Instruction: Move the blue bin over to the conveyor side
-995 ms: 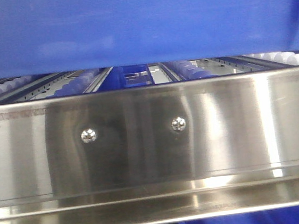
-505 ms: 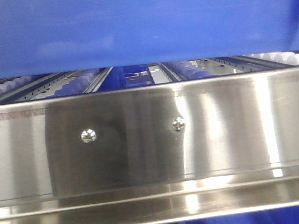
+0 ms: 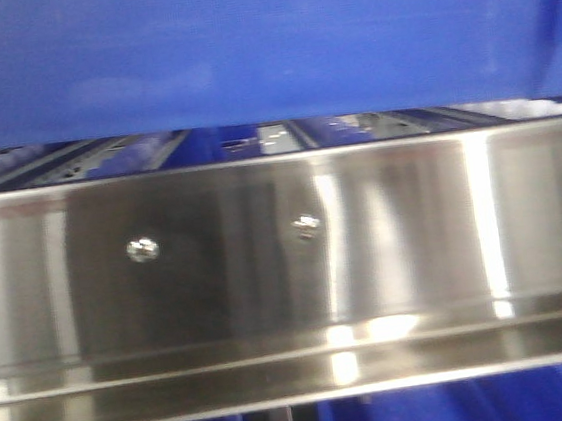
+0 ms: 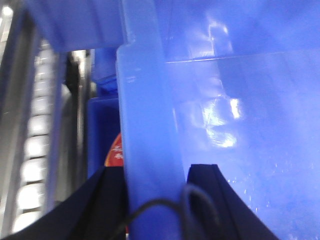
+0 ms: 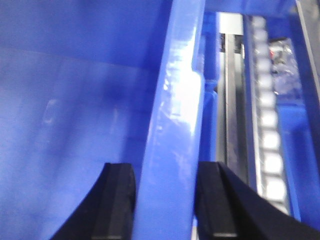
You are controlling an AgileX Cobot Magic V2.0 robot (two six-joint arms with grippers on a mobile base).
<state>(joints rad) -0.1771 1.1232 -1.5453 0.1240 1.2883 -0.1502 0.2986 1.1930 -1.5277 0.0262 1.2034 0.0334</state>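
The blue bin (image 3: 243, 43) fills the top of the front view, its underside hanging above the rack's rollers. My left gripper (image 4: 152, 170) is shut on the bin's thick left rim (image 4: 147, 115), with one black finger on each side of it. My right gripper (image 5: 165, 167) is shut on the opposite rim (image 5: 175, 115) in the same way. The bin's glossy inner wall (image 4: 240, 125) shows beside each rim. The conveyor is out of view.
A shiny steel rail (image 3: 287, 270) with two screws spans the front view just under the bin. White roller tracks (image 4: 35, 150) (image 5: 267, 130) run outside both rims. Below the left rim is another blue crate (image 4: 102, 130) with red contents (image 4: 116, 152).
In the front view the steel rail and its screws have slid left and slightly up and are now blurred. The bin's lower edge stays at the same height in the frame.
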